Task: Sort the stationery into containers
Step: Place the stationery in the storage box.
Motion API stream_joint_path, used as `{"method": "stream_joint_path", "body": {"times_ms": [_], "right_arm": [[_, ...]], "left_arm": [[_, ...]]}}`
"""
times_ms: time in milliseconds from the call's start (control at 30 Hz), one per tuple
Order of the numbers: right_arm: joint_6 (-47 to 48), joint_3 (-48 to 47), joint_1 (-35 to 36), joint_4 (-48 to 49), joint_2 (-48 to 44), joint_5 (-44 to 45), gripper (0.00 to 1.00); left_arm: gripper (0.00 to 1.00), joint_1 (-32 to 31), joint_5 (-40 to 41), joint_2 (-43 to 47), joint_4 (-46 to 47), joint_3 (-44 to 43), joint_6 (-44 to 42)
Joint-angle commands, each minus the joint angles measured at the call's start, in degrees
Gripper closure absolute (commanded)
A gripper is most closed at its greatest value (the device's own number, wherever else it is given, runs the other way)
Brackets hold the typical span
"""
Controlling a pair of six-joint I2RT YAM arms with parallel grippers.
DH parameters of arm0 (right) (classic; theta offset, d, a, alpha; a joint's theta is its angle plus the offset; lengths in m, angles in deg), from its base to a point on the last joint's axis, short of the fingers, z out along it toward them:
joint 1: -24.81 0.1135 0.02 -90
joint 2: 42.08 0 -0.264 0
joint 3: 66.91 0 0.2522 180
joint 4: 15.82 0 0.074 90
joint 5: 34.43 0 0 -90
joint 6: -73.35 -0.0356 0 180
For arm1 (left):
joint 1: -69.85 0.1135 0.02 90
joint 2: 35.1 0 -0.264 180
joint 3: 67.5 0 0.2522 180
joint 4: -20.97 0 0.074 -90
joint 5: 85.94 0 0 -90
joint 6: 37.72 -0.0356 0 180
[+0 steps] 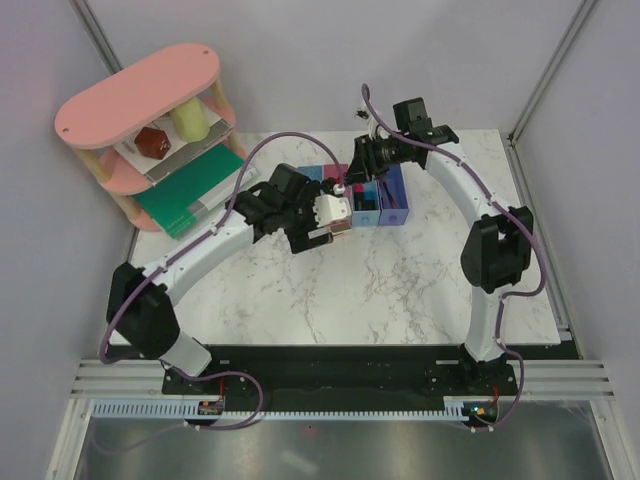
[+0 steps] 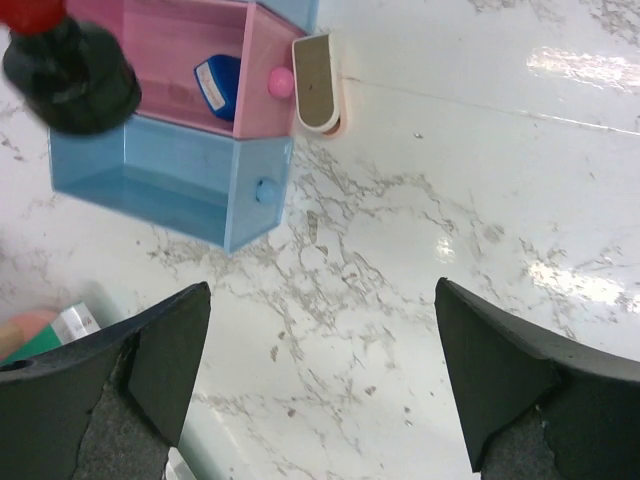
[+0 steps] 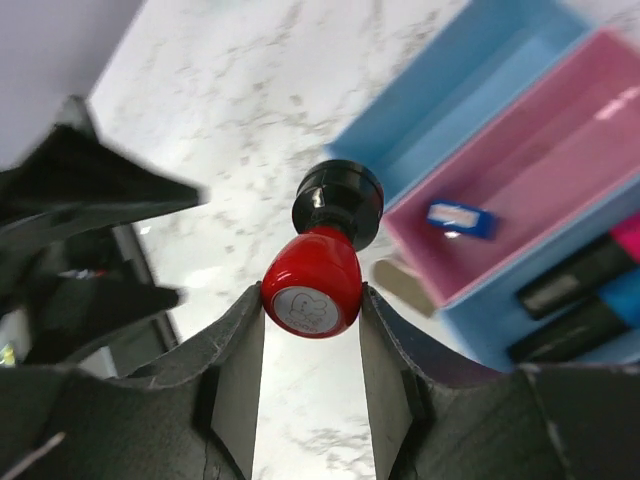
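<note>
Gripping the red knob of a stamp (image 3: 318,262), the right pincer (image 3: 312,305) is closed on it, above the border between the light blue bin (image 3: 470,90) and the pink bin (image 3: 560,150). It seems light and hard, but the round knob is smooth and could slip; its widest part is the safest hold. A blue piece (image 3: 460,218) lies in the pink bin, a beige block (image 2: 317,82) just beside it on the desk (image 2: 450,200). The left pincer (image 2: 320,370) hovers near, wide open and empty.
</note>
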Motion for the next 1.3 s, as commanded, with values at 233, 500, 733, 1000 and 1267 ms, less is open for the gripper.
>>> {"method": "stream_joint_path", "body": {"times_ms": [233,500,733,1000,1267], "right_arm": [[14.33,-22.94,1.62,-5.22,17.9,30.02,0.58],[16.63,-26.47,3.03,-4.87,22.56,31.78,0.57],[16.8,-24.11,4.87,-4.35,21.08,32.22,0.58],[19.26,-20.58,7.33,-3.73,20.46,35.65,0.5],[18.12,-21.46,8.83,-1.18,22.21,36.79,0.48]], "left_arm": [[0.0,-0.23,9.23,19.99,-1.8,10.56,7.03],[0.0,-0.05,12.57,25.29,-4.61,13.12,6.06],[0.0,-0.05,11.61,24.32,-4.62,13.38,6.41],[0.0,0.04,10.64,23.53,-4.53,13.12,7.29],[0.0,0.04,10.2,23.79,-4.44,13.64,7.64]]}}
